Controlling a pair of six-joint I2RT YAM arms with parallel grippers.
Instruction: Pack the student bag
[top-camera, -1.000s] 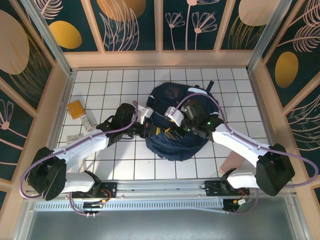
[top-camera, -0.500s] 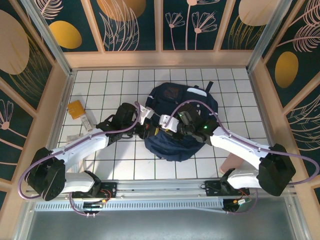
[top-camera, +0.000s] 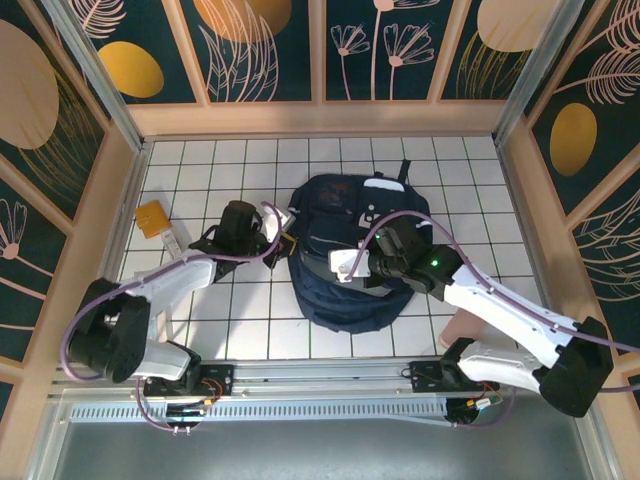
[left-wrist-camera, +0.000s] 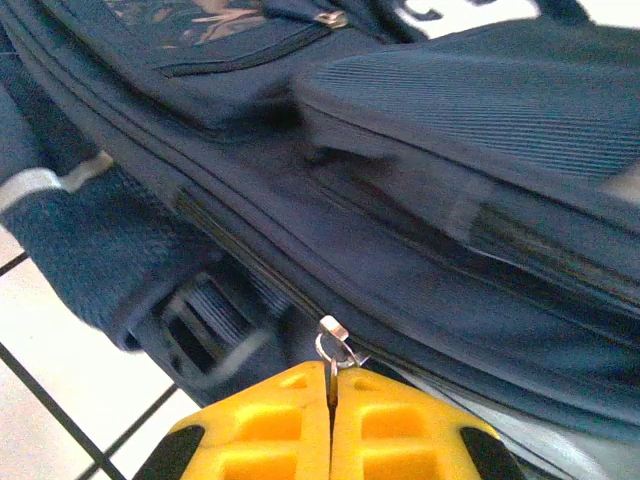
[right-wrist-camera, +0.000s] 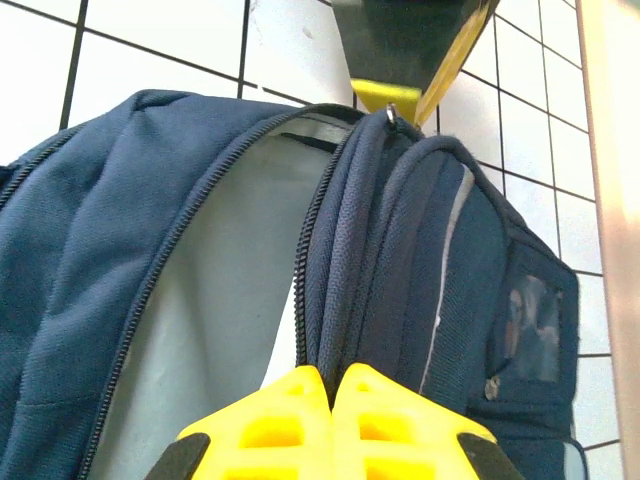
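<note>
Up close, left pincer (left-wrist-camera: 330, 388) pinches student bag's (left-wrist-camera: 480, 130) zipper pull (left-wrist-camera: 335, 345).

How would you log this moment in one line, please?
left fingers: shut on zipper pull | right fingers: shut on student bag edge | main compartment: open

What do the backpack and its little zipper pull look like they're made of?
The student bag looks like matte navy woven fabric, with a ribbed weave showing. Its lining seems to be smooth pale cloth. The zipper pull looks like shiny silver metal.
</note>
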